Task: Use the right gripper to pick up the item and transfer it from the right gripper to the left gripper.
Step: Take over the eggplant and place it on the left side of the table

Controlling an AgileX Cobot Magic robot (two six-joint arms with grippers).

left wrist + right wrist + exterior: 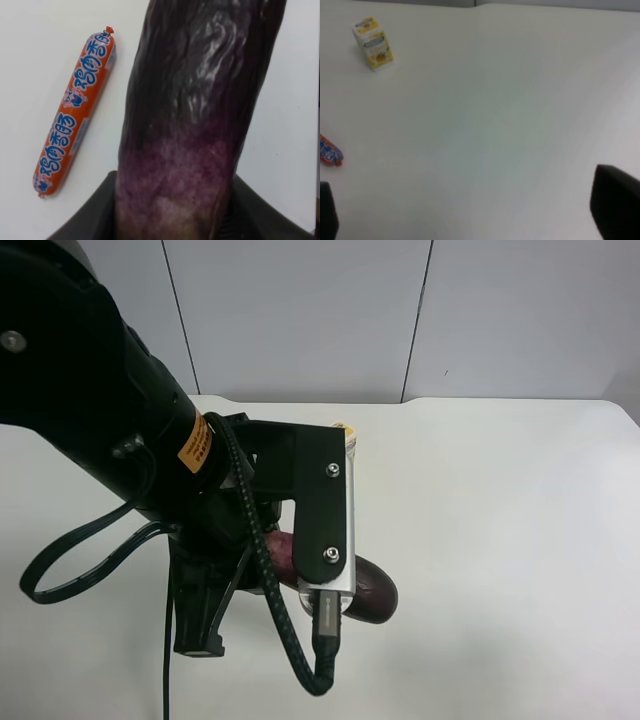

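The eggplant (195,100) fills the left wrist view, dark purple-black and fading to pinkish mauve near the jaws. My left gripper (170,220) is shut on its mauve neck end and holds it above the table. In the exterior high view the eggplant's dark end (375,592) sticks out from under the black arm with the orange label (195,448). My right gripper (470,210) is open and empty over bare table. Only its two black fingertips (615,202) show at the frame corners. The right arm is out of the exterior high view.
A red printed sausage stick (75,110) lies on the white table beside the held eggplant; its end also shows in the right wrist view (330,152). A small white-yellow carton (372,44) stands farther off, and it peeks out behind the arm in the exterior high view (345,427).
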